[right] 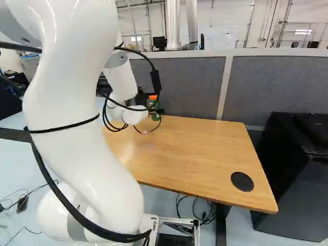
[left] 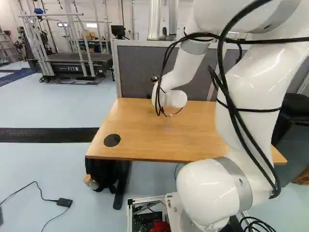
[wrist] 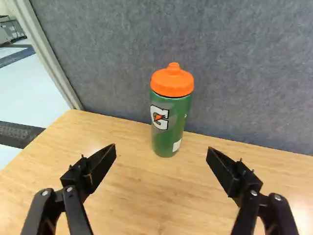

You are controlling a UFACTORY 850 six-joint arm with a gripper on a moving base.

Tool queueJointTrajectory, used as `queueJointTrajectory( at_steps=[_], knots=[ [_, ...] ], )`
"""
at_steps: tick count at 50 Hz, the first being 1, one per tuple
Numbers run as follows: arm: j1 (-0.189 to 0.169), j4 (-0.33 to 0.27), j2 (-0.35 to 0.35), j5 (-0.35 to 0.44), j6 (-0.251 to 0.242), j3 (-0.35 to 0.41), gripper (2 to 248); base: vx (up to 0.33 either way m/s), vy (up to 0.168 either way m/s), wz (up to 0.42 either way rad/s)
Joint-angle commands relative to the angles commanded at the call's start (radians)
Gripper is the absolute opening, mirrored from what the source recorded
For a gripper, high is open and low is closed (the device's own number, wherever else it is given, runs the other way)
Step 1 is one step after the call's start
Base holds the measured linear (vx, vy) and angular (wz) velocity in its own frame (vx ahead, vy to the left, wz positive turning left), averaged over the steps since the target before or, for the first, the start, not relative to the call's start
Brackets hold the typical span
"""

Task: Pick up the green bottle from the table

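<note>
"Where's the green bottle (wrist: pixel 168 117)?"

"Standing upright on the wooden table (left: pixel 145 135), near its far edge, with the grey divider (right: pixel 179 84) rising just behind. It has an orange cap (wrist: pixel 172 83)."

"And the gripper (right: pixel 141 96), does it have hold of it?"

"No. In the wrist view the two black fingers (wrist: pixel 101 164) stand wide apart, and the bottle is ahead of them, in line with the gap. Neither one touches it."

"What's the arm (left: pixel 246 96) doing?"

"It reaches out over the table, with black cables (left: pixel 234 113) strapped along it. In the right base view, the bottle peeks out just beside the arm's far end."

"Anything else on the table?"

"There's a round black disc (left: pixel 112 140) set in by the near corner at the left of the left base view, and another round black cover (right: pixel 242 181) by the near corner in the right base view."

"And around it?"

"A dark cabinet (right: pixel 292 179) at the right of the right base view. Over in the left one, a treadmill (left: pixel 77 65) stands well back, and a black strip (left: pixel 48 135) crosses the pale floor (left: pixel 43 166)."
</note>
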State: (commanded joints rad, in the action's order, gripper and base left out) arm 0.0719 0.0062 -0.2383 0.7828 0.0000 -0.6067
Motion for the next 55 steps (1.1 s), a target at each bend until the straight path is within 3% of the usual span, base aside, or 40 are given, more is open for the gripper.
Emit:
queueJointTrajectory(
  at_steps=[18, 55],
  knots=[
    [-0.004, 0.029, -0.064, -0.006, 0.0, -0.073, 247, 0.0, 0.0, 0.0],
    [-0.019, 0.065, -0.271, -0.011, 0.0, -0.242, 247, 0.0, 0.0, 0.0]
  ],
)
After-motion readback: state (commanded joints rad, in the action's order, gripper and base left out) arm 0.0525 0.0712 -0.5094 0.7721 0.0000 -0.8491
